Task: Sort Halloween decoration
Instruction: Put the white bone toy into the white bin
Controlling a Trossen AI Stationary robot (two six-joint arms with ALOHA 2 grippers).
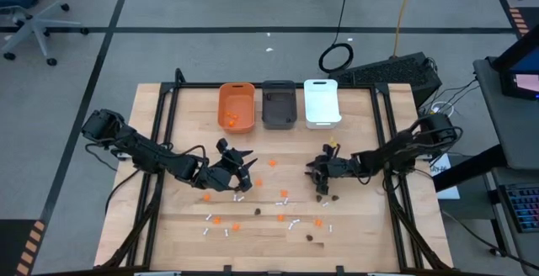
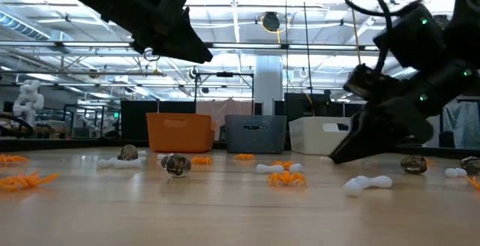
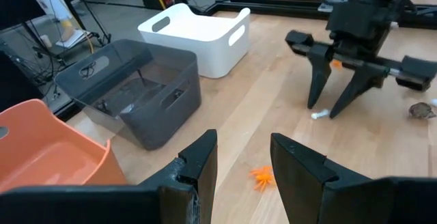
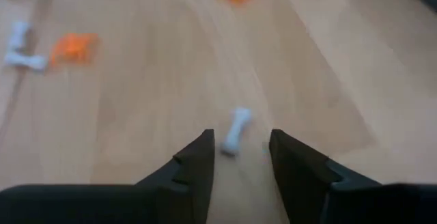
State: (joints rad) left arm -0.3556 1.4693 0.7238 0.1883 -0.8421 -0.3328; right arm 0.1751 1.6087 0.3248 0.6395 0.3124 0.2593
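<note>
Small Halloween decoration pieces lie scattered on the wooden table (image 1: 370, 225): orange blobs (image 1: 217, 220), white sticks (image 1: 294, 224) and dark lumps (image 1: 311, 237). My right gripper (image 4: 240, 138) stands open, slanting down at the table right of centre (image 1: 317, 175). A white stick (image 4: 235, 132) lies flat on the wood just past its fingertips; I cannot tell that either finger touches it. My left gripper (image 3: 242, 142) hangs open and empty above the table left of centre (image 1: 242, 165), with an orange blob (image 3: 263, 176) on the wood below it.
Three bins stand in a row at the far edge: orange (image 1: 237, 106) holding a few orange pieces, dark grey (image 1: 279, 103) and white (image 1: 321, 102). Black frame rails (image 1: 164, 141) run along the table's left and right sides. Most loose pieces lie on the near half.
</note>
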